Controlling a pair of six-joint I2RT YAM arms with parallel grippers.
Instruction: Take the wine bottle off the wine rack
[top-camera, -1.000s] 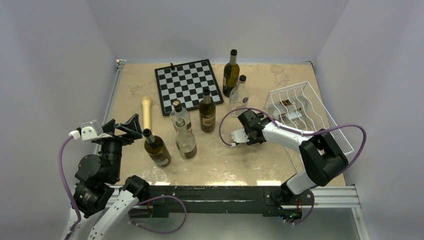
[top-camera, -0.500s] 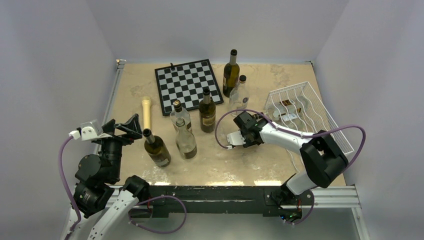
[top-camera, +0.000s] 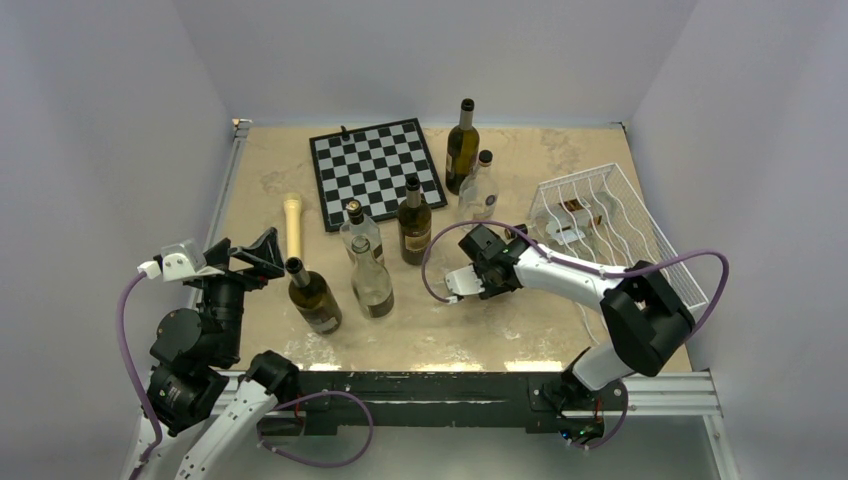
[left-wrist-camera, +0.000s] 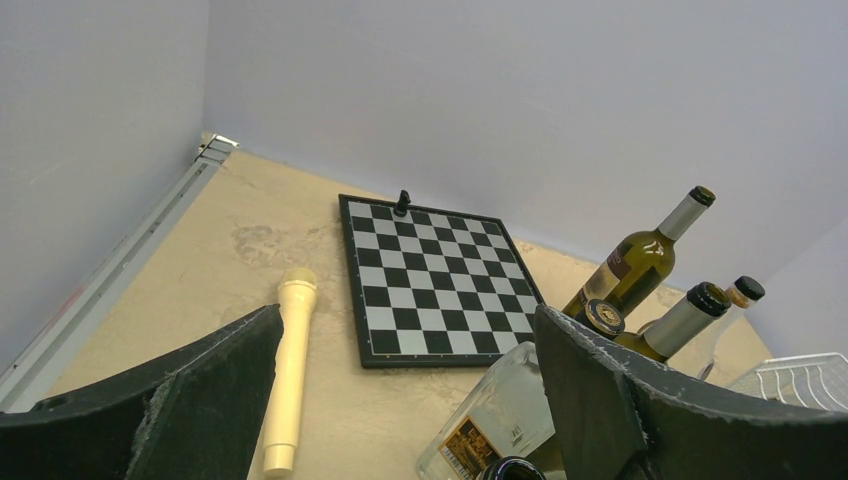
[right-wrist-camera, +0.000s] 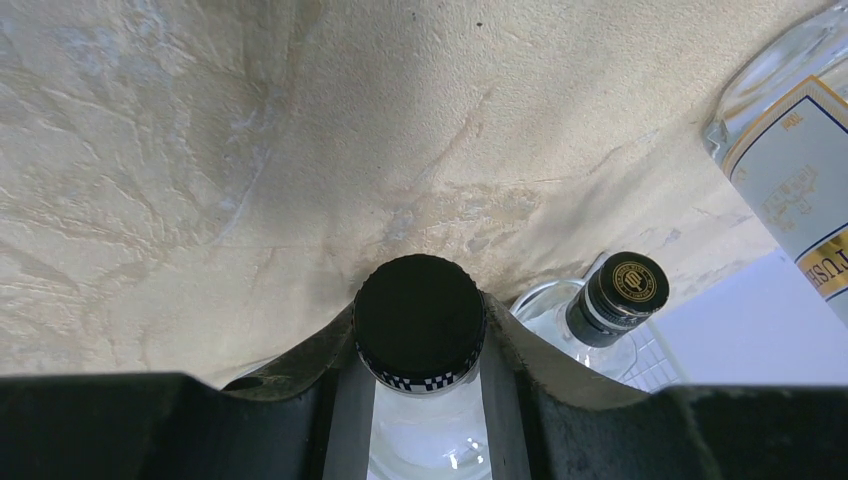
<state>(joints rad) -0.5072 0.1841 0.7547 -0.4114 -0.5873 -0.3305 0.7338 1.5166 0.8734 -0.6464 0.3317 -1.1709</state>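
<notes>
We stretch right arm low and leftward across table, away from wine rack (top-camera: 620, 215). Our right gripper (right-wrist-camera: 420, 345) clamps neck of clear wine bottle (right-wrist-camera: 420, 318) just under black cap; bottle body lies back at rack's left edge. Our left gripper (left-wrist-camera: 400, 400) is raised at near left, jaws wide.

Right gripper (right-wrist-camera: 420, 320) has shifted left and slightly toward the near edge, away from the wine rack (top-camera: 610, 215) and closer to the standing bottles. We see the clear wine bottle (right-wrist-camera: 420, 425), clamped at the neck just under its black cap, dragged along with it. Its body has slid toward the rack's left edge, mostly hidden under the arm. The purple cable loop (top-camera: 428, 265) has swung further left too.
</notes>
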